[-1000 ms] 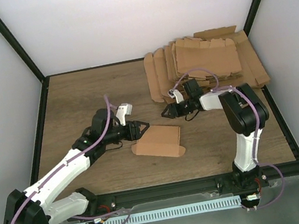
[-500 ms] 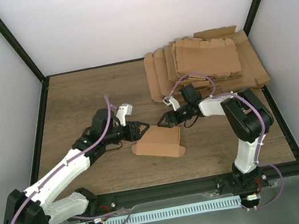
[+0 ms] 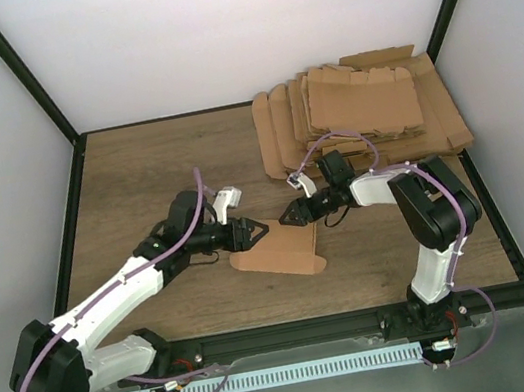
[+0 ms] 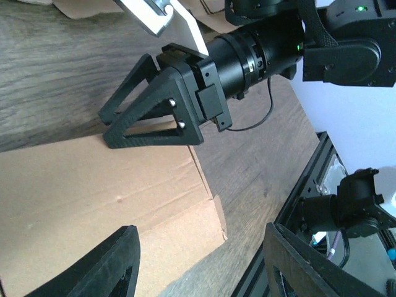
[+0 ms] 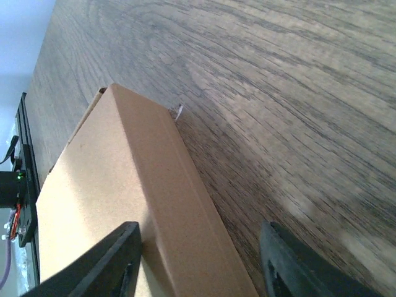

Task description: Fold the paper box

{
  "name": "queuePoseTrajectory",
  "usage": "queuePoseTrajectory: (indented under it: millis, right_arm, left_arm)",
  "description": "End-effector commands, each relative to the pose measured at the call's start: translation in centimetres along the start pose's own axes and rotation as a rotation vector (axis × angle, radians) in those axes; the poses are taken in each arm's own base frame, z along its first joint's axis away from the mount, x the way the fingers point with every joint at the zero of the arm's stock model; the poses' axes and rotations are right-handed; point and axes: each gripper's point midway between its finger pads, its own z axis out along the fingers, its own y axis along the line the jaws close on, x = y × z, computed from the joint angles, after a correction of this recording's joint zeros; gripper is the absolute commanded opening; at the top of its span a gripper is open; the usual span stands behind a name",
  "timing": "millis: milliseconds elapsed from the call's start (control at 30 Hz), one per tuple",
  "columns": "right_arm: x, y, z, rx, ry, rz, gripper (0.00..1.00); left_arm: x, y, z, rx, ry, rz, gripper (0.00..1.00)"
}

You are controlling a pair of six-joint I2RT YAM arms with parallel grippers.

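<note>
The paper box is a partly folded brown cardboard piece lying flat in the middle of the table. My left gripper is at its far left corner. In the left wrist view it is open, hovering over a flap of the paper box and gripping nothing. My right gripper meets the box's far edge from the right. In the right wrist view it is open, straddling the raised folded edge of the paper box, one finger over the cardboard and one over the wood. The right gripper's fingers show above the box in the left wrist view.
A fanned pile of flat brown cardboard blanks lies at the back right, just behind the right arm. Black frame rails border the wooden table on both sides, and a metal rail runs along the near edge.
The right gripper has swung left and down from near the pile to the box's far edge. The left gripper has edged down over the box's far left corner.
</note>
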Motion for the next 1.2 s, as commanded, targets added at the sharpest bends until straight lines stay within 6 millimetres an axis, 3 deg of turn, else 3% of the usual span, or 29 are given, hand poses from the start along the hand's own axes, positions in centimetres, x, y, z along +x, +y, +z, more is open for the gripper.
queuePoseTrajectory:
  millis: [0,200,567,800,967,1033,1167]
  right_arm:
    - [0.5,-1.1,0.2,0.062,0.013,0.011,0.51]
    - [-0.8,-2.3,-0.2,0.095,-0.014,0.045,0.45]
    - [-2.1,-3.6,-0.3,0.084,-0.033,0.072,0.42]
    - [-1.7,-3.8,0.0,0.076,-0.026,0.079,0.42]
    - [-1.7,-3.9,0.2,0.069,-0.025,0.084,0.42]
    - [-1.7,-3.9,0.2,0.068,-0.022,0.082,0.42]
    - [-1.8,-3.2,-0.4,0.065,-0.031,0.065,0.48]
  left_arm:
    - [0.9,-1.1,0.5,0.056,0.044,0.026,0.56]
    - [1.6,-2.7,0.2,0.075,0.086,0.062,0.53]
    - [1.4,-3.3,0.0,0.089,0.089,0.073,0.49]
    - [4.2,-1.1,1.4,0.071,0.143,0.004,0.34]
    - [5.8,0.7,2.1,0.049,0.138,0.004,0.30]
    - [6.3,1.5,2.6,0.039,0.141,0.001,0.23]
    - [6.2,1.9,3.1,0.027,0.139,-0.002,0.18]
